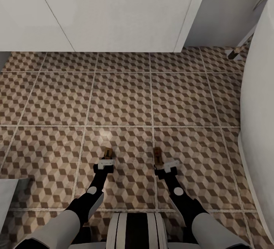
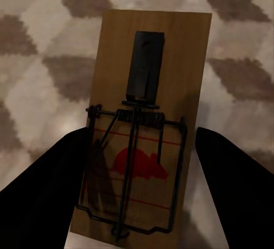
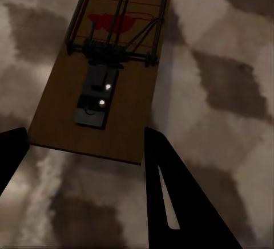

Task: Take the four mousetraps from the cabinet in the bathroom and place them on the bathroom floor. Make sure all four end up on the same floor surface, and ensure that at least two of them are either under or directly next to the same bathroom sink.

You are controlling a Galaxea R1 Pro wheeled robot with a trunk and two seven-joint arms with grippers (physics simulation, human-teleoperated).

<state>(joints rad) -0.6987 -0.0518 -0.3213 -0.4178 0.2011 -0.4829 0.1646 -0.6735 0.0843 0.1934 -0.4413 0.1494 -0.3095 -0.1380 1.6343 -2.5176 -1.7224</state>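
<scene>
Overhead, two mousetraps show: the left trap [image 1: 108,153] at the left gripper [image 1: 106,161], the right trap [image 1: 157,155] at the right gripper [image 1: 166,164], both low over the floor [image 1: 121,100] at about 6 o'clock in the head view. Each is a flat brown wooden board with dark wire and a red mouse print. Up close, the left gripper's [image 2: 140,163] dark fingers flank the left trap's [image 2: 151,89] edges, half open. Similarly, the right gripper's [image 3: 85,146] fingers sit wide at the right trap's [image 3: 108,72] end; grip unclear. Cube-patterned tiles run to a white cabinet [image 1: 114,13] at 12 o'clock.

white tub [image 1: 260,108] at right, its foot [image 1: 234,52] on tiles
</scene>
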